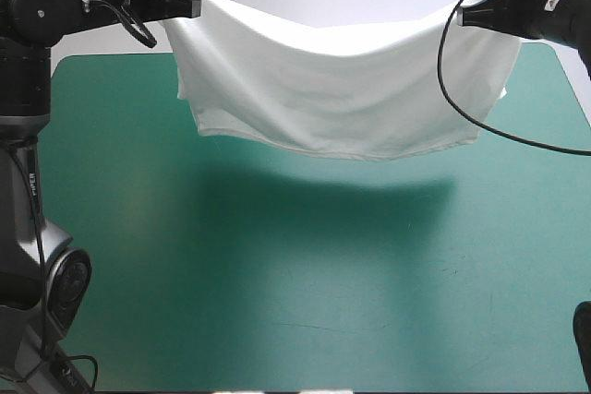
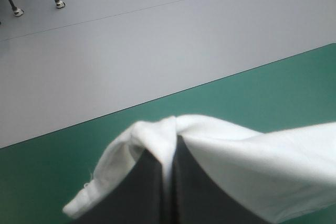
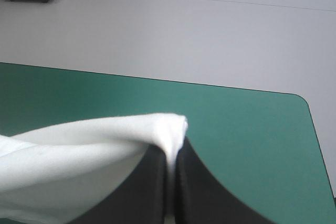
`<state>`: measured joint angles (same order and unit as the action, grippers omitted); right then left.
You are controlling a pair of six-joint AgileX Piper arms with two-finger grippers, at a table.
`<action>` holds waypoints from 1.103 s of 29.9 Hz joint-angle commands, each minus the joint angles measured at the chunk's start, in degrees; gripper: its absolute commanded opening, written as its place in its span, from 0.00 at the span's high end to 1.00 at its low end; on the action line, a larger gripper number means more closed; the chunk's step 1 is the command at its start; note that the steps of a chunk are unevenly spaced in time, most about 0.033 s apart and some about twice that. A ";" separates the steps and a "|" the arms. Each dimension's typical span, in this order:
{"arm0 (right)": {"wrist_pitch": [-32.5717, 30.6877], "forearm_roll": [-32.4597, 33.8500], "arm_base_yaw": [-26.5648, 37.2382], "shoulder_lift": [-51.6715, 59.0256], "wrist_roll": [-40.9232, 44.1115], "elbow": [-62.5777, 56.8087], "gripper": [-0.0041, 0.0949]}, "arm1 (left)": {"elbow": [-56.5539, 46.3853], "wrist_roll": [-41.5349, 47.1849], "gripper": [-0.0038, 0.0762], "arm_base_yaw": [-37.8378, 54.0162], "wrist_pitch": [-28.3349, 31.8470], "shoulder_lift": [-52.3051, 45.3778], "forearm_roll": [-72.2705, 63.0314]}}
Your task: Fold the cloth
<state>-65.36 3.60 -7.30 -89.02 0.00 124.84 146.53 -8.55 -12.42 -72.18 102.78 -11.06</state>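
Holding T-shirt [image 1: 342, 89] up over table's [image 1: 277, 302] far half, clear of the cover. Stretched long axis parallel to table's far edge, sagging mid-span, hem lowest. Pinched at one top corner by left gripper [image 2: 169, 156], at the other by right gripper [image 3: 170, 158], both all but closed on cloth.
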 commanded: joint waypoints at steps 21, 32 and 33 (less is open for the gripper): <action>19.51 -0.48 3.15 -18.72 -3.33 18.64 0.97 | 1.33 -1.44 0.98 -0.09 34.81 10.20 3.67; -6.28 -8.04 5.43 -25.77 -2.29 18.62 0.97 | 1.33 0.72 0.98 -0.09 7.39 17.76 1.45; -6.29 -8.88 5.43 -25.98 -2.09 18.16 0.97 | 1.33 0.88 0.98 -0.09 5.67 18.40 1.02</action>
<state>-71.25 -3.23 -2.56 -117.34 -2.41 141.77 146.41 -8.79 -12.42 -63.50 123.22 -8.12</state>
